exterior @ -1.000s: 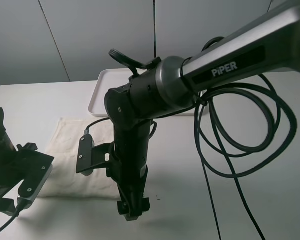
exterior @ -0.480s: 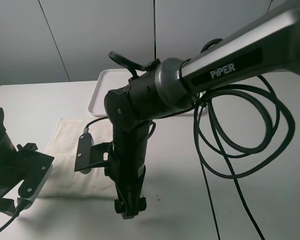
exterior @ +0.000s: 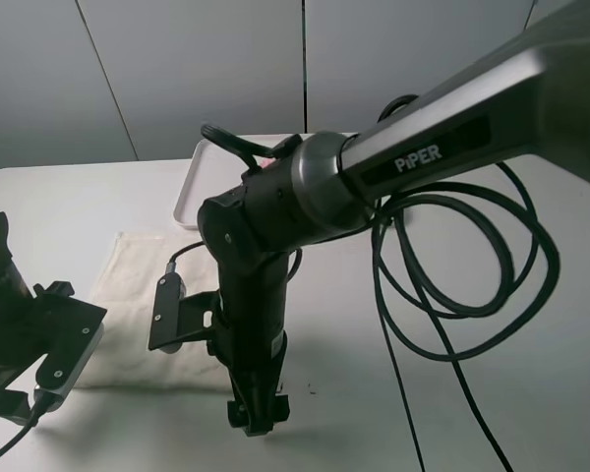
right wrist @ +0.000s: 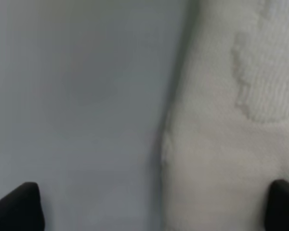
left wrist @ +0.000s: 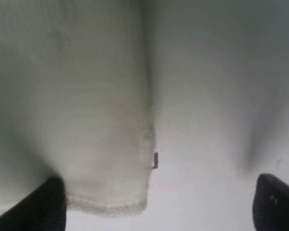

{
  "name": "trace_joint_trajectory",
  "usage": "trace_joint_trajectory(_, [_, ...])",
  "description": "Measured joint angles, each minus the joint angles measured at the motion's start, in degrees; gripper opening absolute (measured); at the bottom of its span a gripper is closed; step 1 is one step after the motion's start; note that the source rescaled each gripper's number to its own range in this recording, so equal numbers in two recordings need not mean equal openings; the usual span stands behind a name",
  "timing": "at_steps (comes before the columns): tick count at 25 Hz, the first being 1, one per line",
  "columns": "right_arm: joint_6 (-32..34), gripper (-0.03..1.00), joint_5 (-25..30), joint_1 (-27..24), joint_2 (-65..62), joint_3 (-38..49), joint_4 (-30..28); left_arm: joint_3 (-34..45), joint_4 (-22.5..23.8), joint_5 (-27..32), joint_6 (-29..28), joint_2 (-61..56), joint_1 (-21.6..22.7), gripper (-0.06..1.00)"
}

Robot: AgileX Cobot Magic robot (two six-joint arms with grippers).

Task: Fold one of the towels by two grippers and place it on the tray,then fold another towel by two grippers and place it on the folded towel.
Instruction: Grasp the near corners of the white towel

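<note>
Towel: cream-white towel lies spread flat on the worktop, left of centre and toward the near side. From the high camera its right part is hidden behind the right arm.
Tray: tray sits on the worktop behind the towel and apart from it. Only the left part, some of the far rim and a bit of the right end show; the right arm blocks the rest, so can't tell what is on it.
Right arm pose: comes in from the right, crosses the middle, bends at the elbow, and the forearm points straight down by the towel's near right part.
Right jaws: wide open, gripping nothing. One fingertip hangs over the cloth and the other over bare worktop, with a towel edge running between them. Contact with the cloth: cannot tell.
Embossing: raised pattern in the terry, close to the right jaws.
Left arm: left arm sits low at the near left, beside the towel's near left corner.
Left jaws: wide open, empty. One fingertip is over the cloth and the other over bare worktop, with a towel corner between them.
Mark: small dark mark on the hem just beside that corner.
Cable: black cable hangs off the right arm in big loops over the right side of the worktop.
</note>
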Motion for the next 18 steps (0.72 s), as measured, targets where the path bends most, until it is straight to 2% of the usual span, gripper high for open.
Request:
trace_joint_trajectory(3, [3.3, 0.99, -1.4, 0.7, 0.0, 0.0, -2.5, -0.1, 0.0, 0.0, 0.0, 0.0, 0.0, 1.0])
trace_joint_trajectory(5, [4.8, 0.92, -2.5, 0.7, 0.1, 0.0, -3.2, -0.1, 0.0, 0.0, 0.0, 0.0, 0.0, 1.0])
trace_joint_trajectory(18, [6.0, 0.07, -4.3, 0.7, 0.4, 0.0, -5.3, -0.1, 0.0, 0.0, 0.0, 0.0, 0.0, 1.0])
